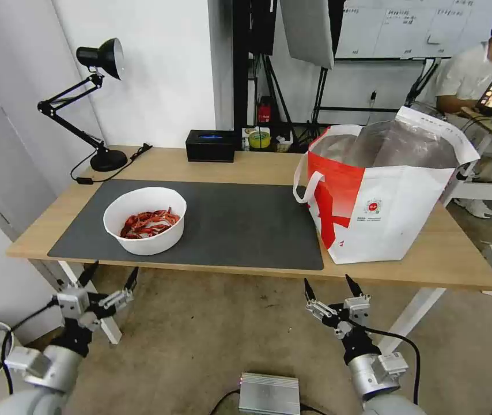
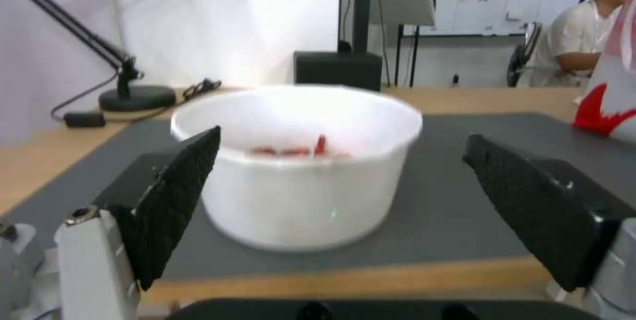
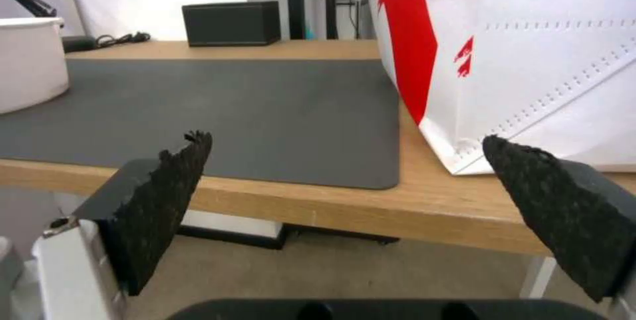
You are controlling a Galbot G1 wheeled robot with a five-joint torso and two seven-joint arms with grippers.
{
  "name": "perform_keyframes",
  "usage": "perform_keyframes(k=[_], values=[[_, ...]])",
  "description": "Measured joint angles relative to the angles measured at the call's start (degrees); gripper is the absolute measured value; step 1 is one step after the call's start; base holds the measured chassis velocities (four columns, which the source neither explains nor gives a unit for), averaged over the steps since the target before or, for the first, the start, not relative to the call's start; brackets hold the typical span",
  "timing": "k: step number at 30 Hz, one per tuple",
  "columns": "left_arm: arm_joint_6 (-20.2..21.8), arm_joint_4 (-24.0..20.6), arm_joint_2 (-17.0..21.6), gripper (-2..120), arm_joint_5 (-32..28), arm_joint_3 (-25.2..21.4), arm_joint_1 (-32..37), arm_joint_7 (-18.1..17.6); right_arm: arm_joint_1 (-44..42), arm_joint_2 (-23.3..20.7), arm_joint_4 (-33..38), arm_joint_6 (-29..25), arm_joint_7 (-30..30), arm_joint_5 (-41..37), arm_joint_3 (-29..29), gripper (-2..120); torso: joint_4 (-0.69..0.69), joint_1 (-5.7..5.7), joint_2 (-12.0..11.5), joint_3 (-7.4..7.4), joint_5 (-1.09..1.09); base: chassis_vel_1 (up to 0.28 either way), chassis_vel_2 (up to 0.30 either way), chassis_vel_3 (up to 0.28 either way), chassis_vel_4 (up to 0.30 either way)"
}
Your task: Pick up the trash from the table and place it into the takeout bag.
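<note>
Table [image 1: 246, 164]: bowl [image 1: 145, 221] on mat [image 1: 240, 225], bag [image 1: 387, 190] right, lamp [image 1: 93, 104] and black box [image 1: 211, 145] behind; left gripper [image 1: 110, 275] and right gripper [image 1: 329, 285] spread, below edge.

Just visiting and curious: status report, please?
Left gripper and right gripper open, empty, below the table edge. Bowl of shells on mat. Bag upright, open. Path clear.

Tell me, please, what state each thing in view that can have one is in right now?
Bowl: upright on the mat, uncovered, red shells inside.
Bag: standing upright on the table, mouth open.
Lamp: unlit, as far as it shows.
Left gripper: open, holding nothing, before the table's edge.
Right gripper: open, holding nothing, before the table's edge.
</note>
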State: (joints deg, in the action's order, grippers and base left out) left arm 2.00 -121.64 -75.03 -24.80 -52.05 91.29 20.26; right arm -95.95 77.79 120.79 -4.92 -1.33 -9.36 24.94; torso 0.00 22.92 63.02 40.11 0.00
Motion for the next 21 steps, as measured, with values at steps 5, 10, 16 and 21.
perform_keyframes(k=[5, 10, 16, 21], values=[[5.0, -0.5, 4.7, 100, -3.7, -0.1, -3.4, -2.0, 0.0, 0.0, 0.0, 0.0, 0.0, 0.0, 0.0, 100, 0.0, 0.0, 0.0, 0.0, 0.0, 0.0, 0.0, 0.0, 0.0], [9.3, 0.0, 9.2, 100, -6.2, 0.7, -6.3, -4.9, 0.0, 0.0, 0.0, 0.0, 0.0, 0.0, 0.0, 100, 0.01, 0.0, 0.0, 0.0, 0.0, 0.0, 0.0, 0.0, 0.0], [13.4, 5.0, 19.2, 100, -9.2, 4.2, -12.6, -7.7, 0.0, 0.0, 0.1, 0.0, 0.0, 0.0, 0.0, 100, 0.01, 0.0, 0.0, 0.0, -0.02, 0.0, 0.0, 0.0, 0.0], [17.1, 9.0, 27.3, 100, -14.5, 8.4, -18.5, -11.6, 0.0, 0.0, 0.1, 0.0, 0.0, 0.0, 0.0, 100, 0.01, 0.0, 0.0, 0.01, -0.02, 0.0, 0.0, 0.0, 0.0]])
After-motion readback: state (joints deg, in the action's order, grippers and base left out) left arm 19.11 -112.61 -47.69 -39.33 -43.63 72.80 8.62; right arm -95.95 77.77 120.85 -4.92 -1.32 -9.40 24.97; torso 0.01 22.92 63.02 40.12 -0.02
